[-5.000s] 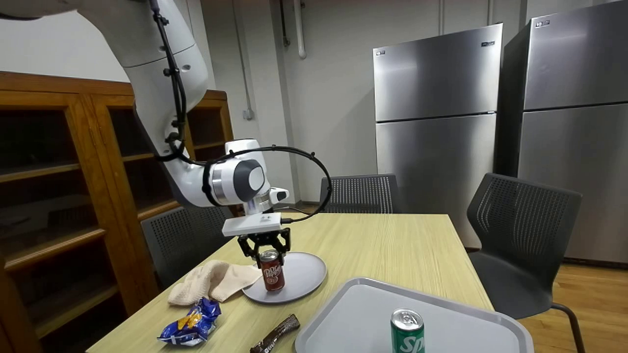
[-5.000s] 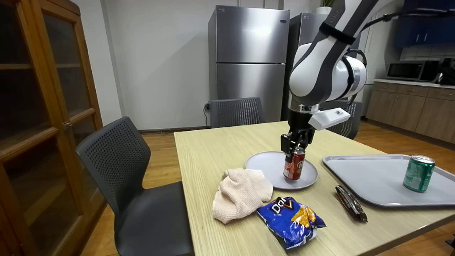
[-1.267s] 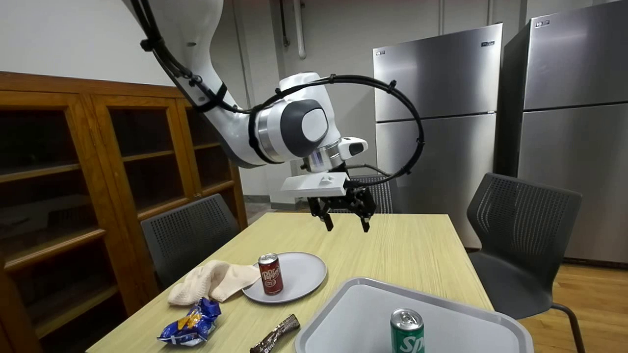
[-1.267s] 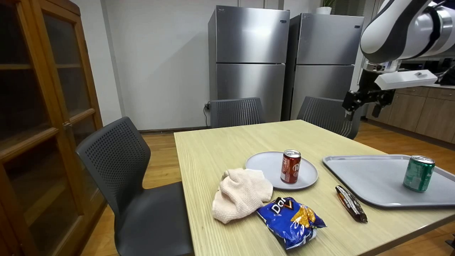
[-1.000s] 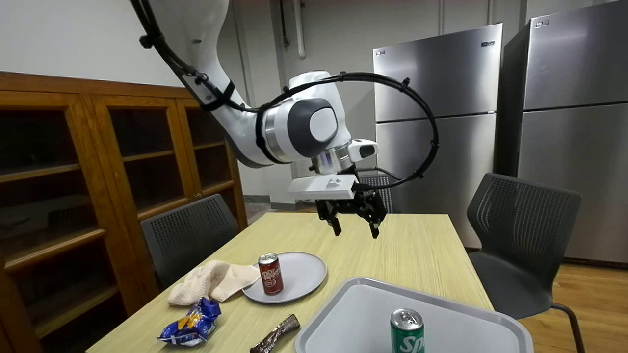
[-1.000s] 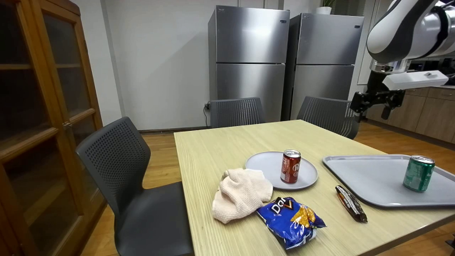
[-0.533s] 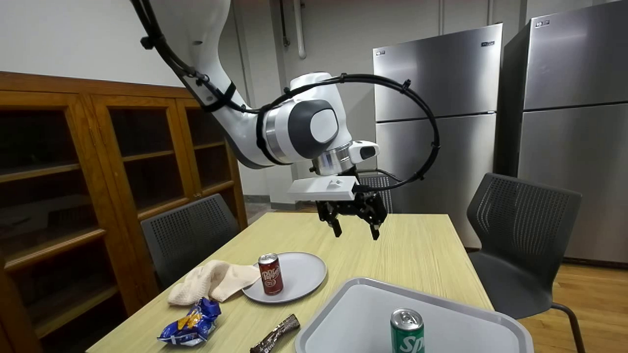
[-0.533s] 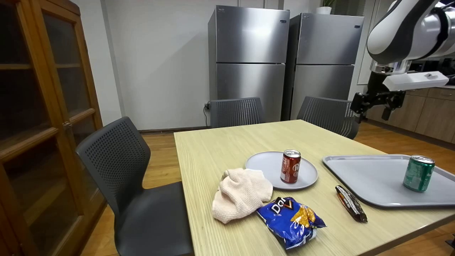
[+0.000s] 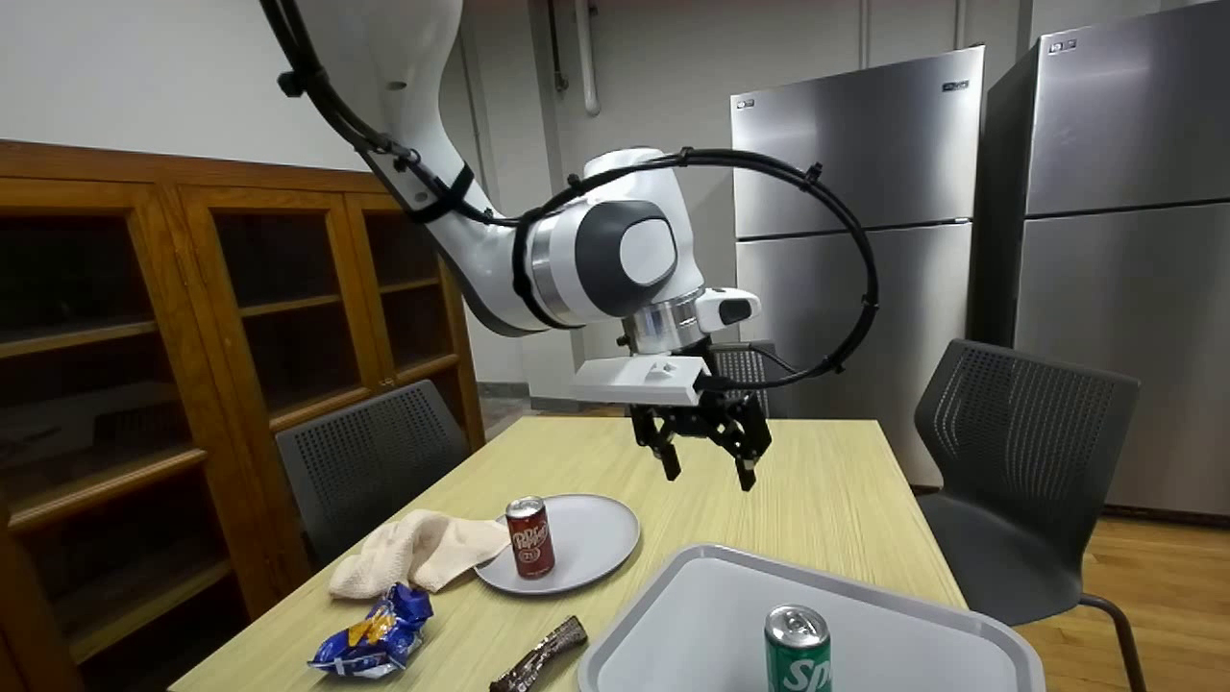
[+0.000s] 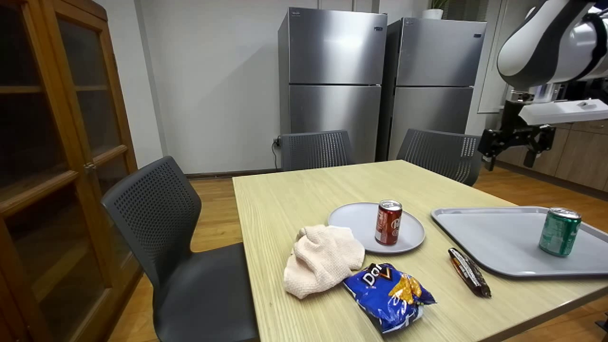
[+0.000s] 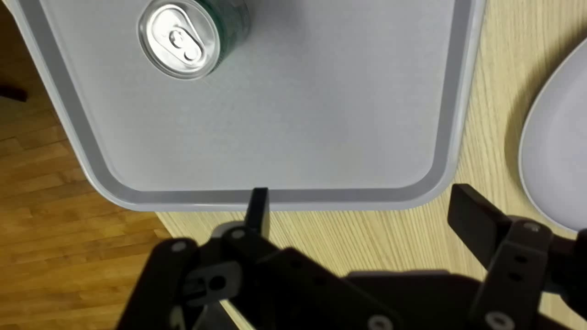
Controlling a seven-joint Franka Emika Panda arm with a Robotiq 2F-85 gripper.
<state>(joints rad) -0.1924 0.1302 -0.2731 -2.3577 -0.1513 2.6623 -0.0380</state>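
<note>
My gripper is open and empty, held in the air above the table. In an exterior view it shows at the right side. In the wrist view its fingers are wide apart, over the near edge of the grey tray. A green Sprite can stands upright on the tray, apart from the fingers; it shows in both exterior views. A dark red Dr Pepper can stands upright on a round grey plate, away from the gripper; the can also shows in both exterior views.
A cream cloth lies beside the plate, touching or close to its rim. A blue Doritos bag and a dark wrapped bar lie on the wooden table. Dark chairs stand around the table, with fridges behind.
Five seconds ago my gripper was around the Dr Pepper can on the plate. It has opened, risen and moved away, leaving the can upright there. In the last half second it dropped slightly.
</note>
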